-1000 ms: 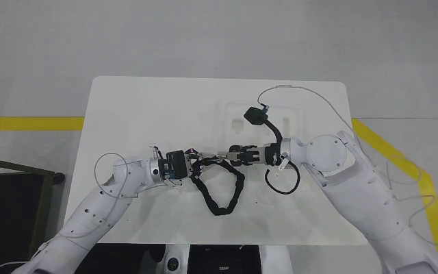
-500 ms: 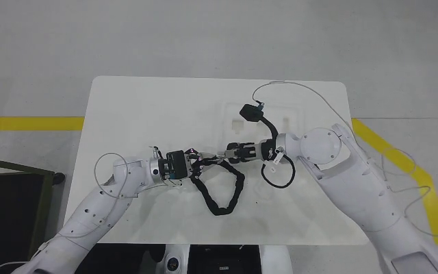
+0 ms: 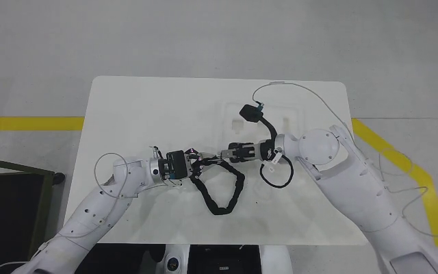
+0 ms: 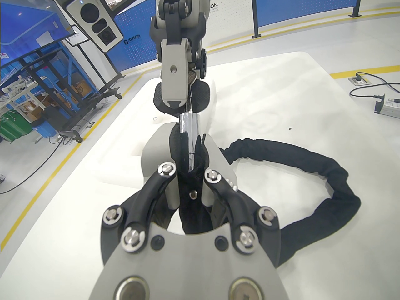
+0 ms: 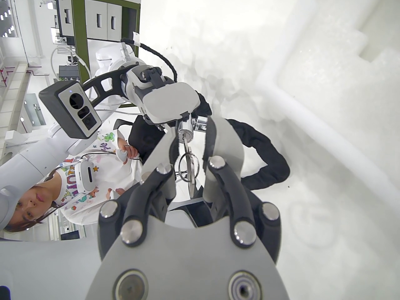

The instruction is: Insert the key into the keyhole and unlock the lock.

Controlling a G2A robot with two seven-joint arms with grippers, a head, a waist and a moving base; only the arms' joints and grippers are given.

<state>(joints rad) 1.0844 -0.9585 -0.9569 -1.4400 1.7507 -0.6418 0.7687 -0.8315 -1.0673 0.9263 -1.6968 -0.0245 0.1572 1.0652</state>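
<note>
A black fabric-covered chain lock [image 3: 223,194] lies looped on the white table [image 3: 137,109]. My left gripper [image 3: 194,162] is shut on the lock's head, and its chrome cylinder [image 4: 189,126] sticks out past the fingertips [image 4: 215,154]. The cylinder's keyhole end [image 5: 184,130] faces my right gripper [image 3: 224,155]. A silver key [image 5: 191,170] with a wire ring sits with its tip at the keyhole. My right gripper [image 5: 192,132] stands around the key, open, with a gap on each side of the blade. In the left wrist view the right gripper [image 4: 179,107] hangs just beyond the cylinder.
A white foam tray [image 3: 263,118] with cut-out recesses lies behind the grippers at the table's middle back, its raised rim [image 5: 312,117] close beside my right gripper. The chain's loop [image 4: 328,176] spreads toward the table's front edge.
My right gripper has shifted left toward the lock, closing the gap to the left gripper. The left arm and the chain have stayed put.
</note>
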